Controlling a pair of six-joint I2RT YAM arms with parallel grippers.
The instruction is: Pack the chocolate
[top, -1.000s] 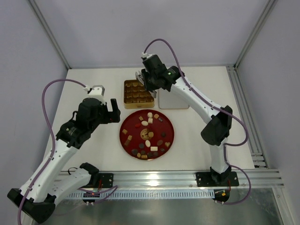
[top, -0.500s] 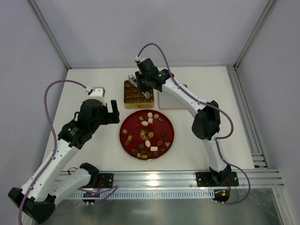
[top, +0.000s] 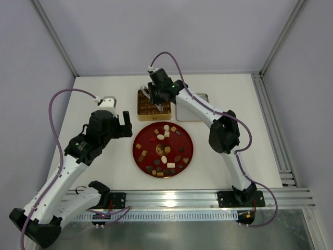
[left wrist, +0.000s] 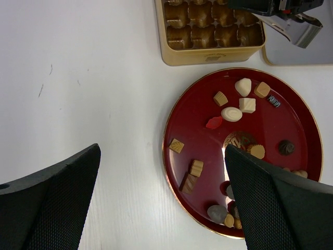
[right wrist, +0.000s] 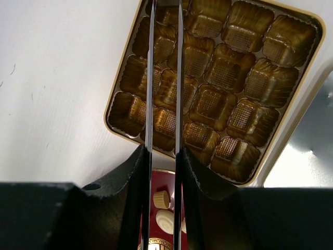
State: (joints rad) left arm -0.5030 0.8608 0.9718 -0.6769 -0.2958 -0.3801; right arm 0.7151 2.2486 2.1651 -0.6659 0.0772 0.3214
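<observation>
Top view. White matte table (top: 104, 88). Red round plate (left wrist: 187, 114), glossy, thin gold rim, lies mid-table. All the chocolate (left wrist: 231, 114) seen is on it, loosely scattered: cream ovals and squares, tan ribbed squares, dark brown rounds, one fluted disc. Most pieces sit toward the plate's 12 o'clock and 6 o'clock.

Gold square box (left wrist: 208, 54) stands just beyond the plate at its 12 o'clock, close to the rim but apart from it. Smooth metallic walls. Inside is a grid of pleated gold-brown cups with crinkled sides and waffle-textured floors. A flat grey square panel (top: 193, 110) with rounded corners and a dull sheen lies at the box's 3 o'clock, just beside it.

Left gripper (left wrist: 162, 151) hovers at the plate's 9 o'clock, above the bare table. Its fingers (left wrist: 52, 198) are black, with a fine mesh texture. They are spread wide with nothing between them.

Right gripper (right wrist: 164, 10) hangs over the box, toward its 9 o'clock side. The fingers look like two thin parallel blades. They are almost together, with only a narrow slit between them through which the cups show. The tips run off the top of the wrist view, so I cannot tell whether anything is pinched there.
</observation>
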